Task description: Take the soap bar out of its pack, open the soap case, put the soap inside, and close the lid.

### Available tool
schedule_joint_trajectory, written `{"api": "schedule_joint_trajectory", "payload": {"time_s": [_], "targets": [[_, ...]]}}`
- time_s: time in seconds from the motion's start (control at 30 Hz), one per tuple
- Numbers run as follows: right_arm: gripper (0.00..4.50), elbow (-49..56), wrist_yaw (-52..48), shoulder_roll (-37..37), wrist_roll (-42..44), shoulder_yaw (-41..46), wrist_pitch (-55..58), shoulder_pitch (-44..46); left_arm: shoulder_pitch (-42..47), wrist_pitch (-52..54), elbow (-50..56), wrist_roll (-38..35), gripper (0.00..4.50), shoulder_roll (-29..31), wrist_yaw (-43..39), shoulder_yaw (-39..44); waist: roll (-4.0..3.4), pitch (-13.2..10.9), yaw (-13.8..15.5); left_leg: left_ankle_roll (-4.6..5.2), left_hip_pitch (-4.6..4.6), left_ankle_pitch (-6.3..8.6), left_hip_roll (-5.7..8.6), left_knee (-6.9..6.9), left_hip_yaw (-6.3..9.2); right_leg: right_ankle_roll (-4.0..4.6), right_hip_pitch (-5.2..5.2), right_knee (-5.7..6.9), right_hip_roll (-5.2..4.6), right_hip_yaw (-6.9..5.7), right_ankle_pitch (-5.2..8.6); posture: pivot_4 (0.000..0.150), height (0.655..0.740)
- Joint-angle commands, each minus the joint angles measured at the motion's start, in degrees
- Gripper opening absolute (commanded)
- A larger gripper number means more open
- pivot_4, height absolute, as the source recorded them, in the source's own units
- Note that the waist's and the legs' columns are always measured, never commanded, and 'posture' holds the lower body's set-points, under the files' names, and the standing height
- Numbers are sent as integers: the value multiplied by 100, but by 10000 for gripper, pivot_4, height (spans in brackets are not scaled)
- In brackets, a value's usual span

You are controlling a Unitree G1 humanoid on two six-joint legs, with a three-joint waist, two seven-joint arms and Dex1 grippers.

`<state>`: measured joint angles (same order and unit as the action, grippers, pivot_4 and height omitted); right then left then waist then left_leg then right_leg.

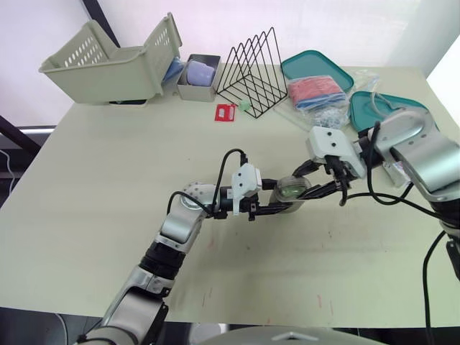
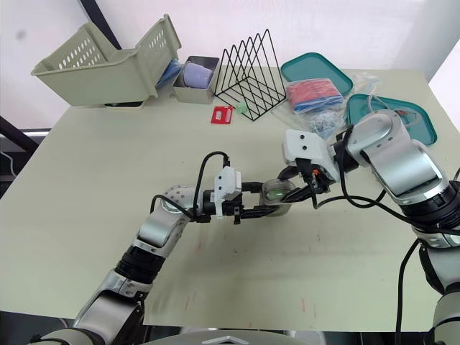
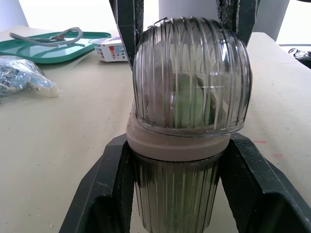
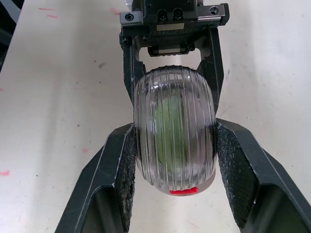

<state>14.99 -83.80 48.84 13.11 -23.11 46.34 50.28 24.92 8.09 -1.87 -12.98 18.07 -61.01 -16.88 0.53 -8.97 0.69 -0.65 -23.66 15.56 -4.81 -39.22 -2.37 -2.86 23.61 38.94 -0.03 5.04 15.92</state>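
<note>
— Far left?
— Beige slotted basket [image 1: 100,68] at the back edge of the table [image 1: 108,180], a metal tin [image 1: 199,77] just beside it.
— Further along?
— Black wire file rack [image 1: 251,72], a small red item [image 1: 226,113] in front of it, then teal trays [image 1: 316,66] and plastic bags [image 1: 316,93] towards the far right.
— And the soap case [image 1: 292,189]?
— Near the table's middle, caught between both grippers. Ribbed clear shell, beige band round the waist, green soap [image 4: 167,121] visible inside.
— And the left gripper [image 3: 178,141]?
— Reaching in from the left, fingers [image 3: 104,184] pinching the lower half below the band.
— And the right gripper [image 4: 174,127]?
— Coming in from the right, fingers [image 4: 116,179] pressed against both sides of the domed lid [image 3: 189,82].
— Lid seated?
— Sitting on the band, slightly tilted; cannot tell whether fully shut, but the case is clear of the table.
</note>
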Motion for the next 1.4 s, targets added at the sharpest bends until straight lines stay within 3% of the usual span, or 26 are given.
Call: {"api": "schedule_joint_trajectory", "payload": {"time_s": [0.03, 0.13, 0.73, 1.4], "targets": [[18279, 101, -33, 13, -71, -485, 207, -145, -35, 111, 106, -213, 19655, -132, 67, 70, 0, 3, 0, 0, 0, 0, 0, 0, 0, 0, 0, 0, 0, 0, 0, 1500, 7400], [18279, 56, 29, -30, -81, -435, 226, -122, 53, 275, 148, 161, 19655, 68, 132, -97, 3, 7, 1, 0, 1, 0, 0, 0, 1, 0, -1, 0, 0, -1, 0, 1500, 7400], [18279, -103, -146, 151, 457, 175, 431, 408, -16, -103, 74, -13, 19655, -3, 12, 15, 1, 17, 5, 0, -4, 0, 0, 0, 4, 0, 0, -3, 0, -4, 0, 1500, 7400], [18279, -196, 47, 213, 267, -46, -129, 158, 4, -22, 129, -43, 19655, 40, 24, 11, 1, 16, -1, 0, -4, 0, 0, 0, 5, 1, 1, -2, 0, -5, 0, 1500, 7400]]}}
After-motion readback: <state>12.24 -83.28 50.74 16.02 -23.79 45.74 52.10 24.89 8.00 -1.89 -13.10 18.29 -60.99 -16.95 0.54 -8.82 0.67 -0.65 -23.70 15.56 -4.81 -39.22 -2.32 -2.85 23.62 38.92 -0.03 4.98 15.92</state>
